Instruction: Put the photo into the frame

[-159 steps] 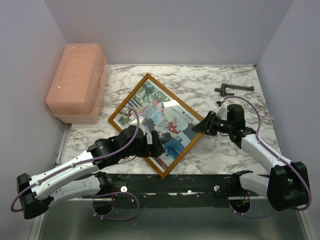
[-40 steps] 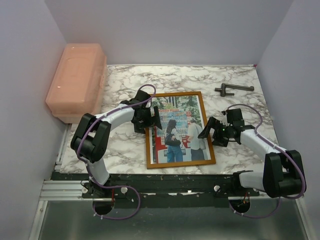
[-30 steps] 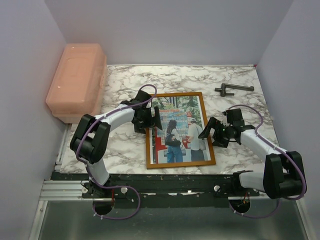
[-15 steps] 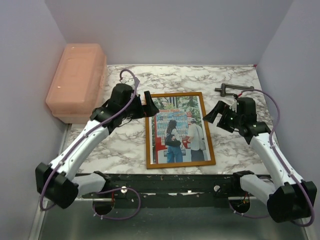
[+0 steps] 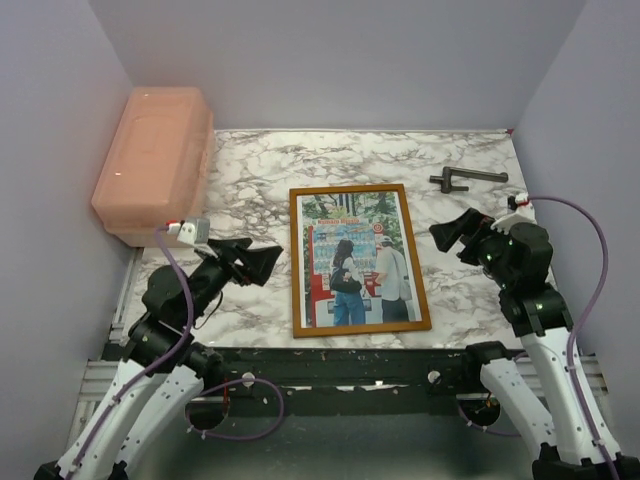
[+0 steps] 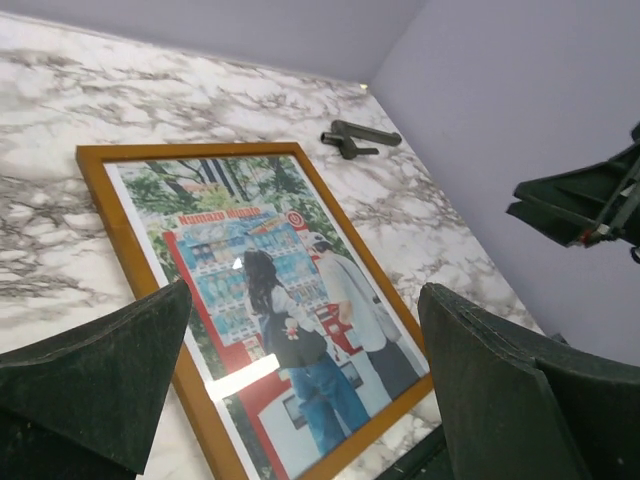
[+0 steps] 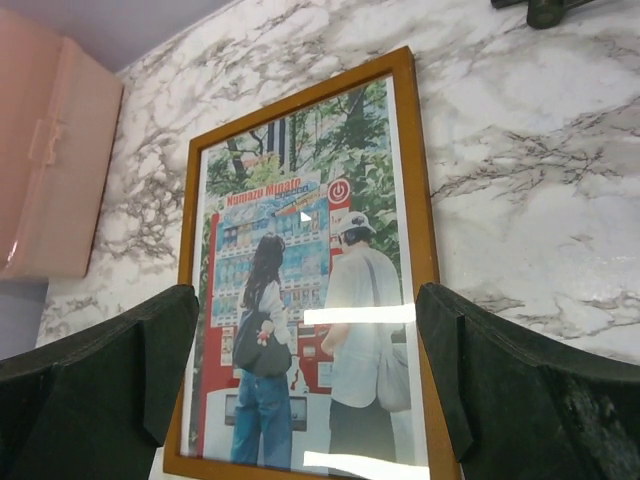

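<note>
- The photo [image 5: 358, 258] is lying flat inside the frame [image 5: 296, 260], portrait way up, with the foliage end pointing at the far wall.
- The print is filling the opening on all four sides, as far as the views show.
- The frame is sitting mid-desk [image 5: 250, 165], with its near edge close to the front lip and its sides roughly square to it.
- The left fingers [image 5: 262, 263] are standing wide apart and gripping nothing.
- They are hovering off the frame's left side, level with its lower half and not touching it, with the tips pointing toward it.
- The right fingers [image 5: 452, 229] are also spread wide and empty, hanging off the frame's right side, clear of it, with the tips aimed back at it.
- The framed photo is lying between the two sets of fingers, and neither set is in contact with it.
- In both wrist views the photo is showing in the gap between the finger tips, well below them.
- In the right wrist view, glare streaks are showing across the lower part of the print.
- A pink lidded plastic box [image 5: 155, 165] is sitting at the desk's far-left edge, apart from the frame.
- A dark T-handled tool [image 5: 468, 179] is lying far right on the desk, apart from the frame.
</note>
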